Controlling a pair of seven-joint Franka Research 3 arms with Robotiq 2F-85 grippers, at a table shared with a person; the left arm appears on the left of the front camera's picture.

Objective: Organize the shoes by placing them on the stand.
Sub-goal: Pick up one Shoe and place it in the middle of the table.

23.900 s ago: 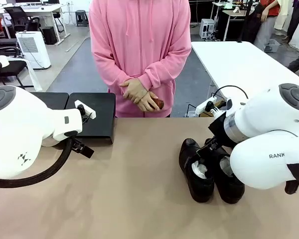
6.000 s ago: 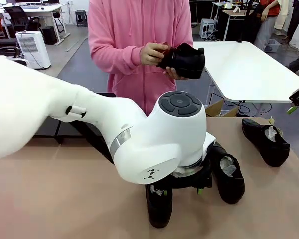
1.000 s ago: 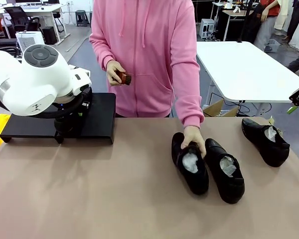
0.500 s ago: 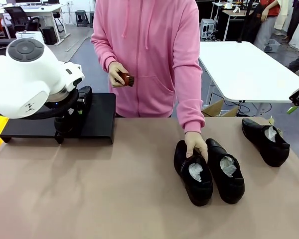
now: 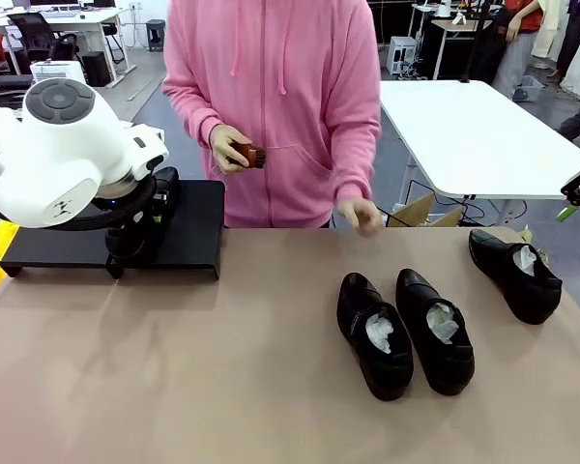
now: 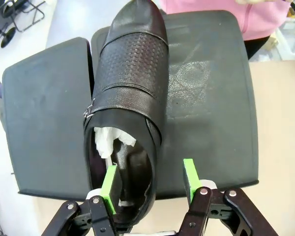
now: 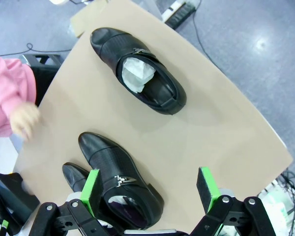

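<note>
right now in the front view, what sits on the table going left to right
stand → left shoe of the pair → right shoe of the pair → lone shoe near the right edge

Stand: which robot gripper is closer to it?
Left. The left gripper is just above the stand; the right gripper is far off, above three loose shoes.

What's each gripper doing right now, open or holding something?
Left gripper: open, straddling one side wall of the glossy black leather shoe on the matte black stand.
Right gripper: open, empty.
</note>
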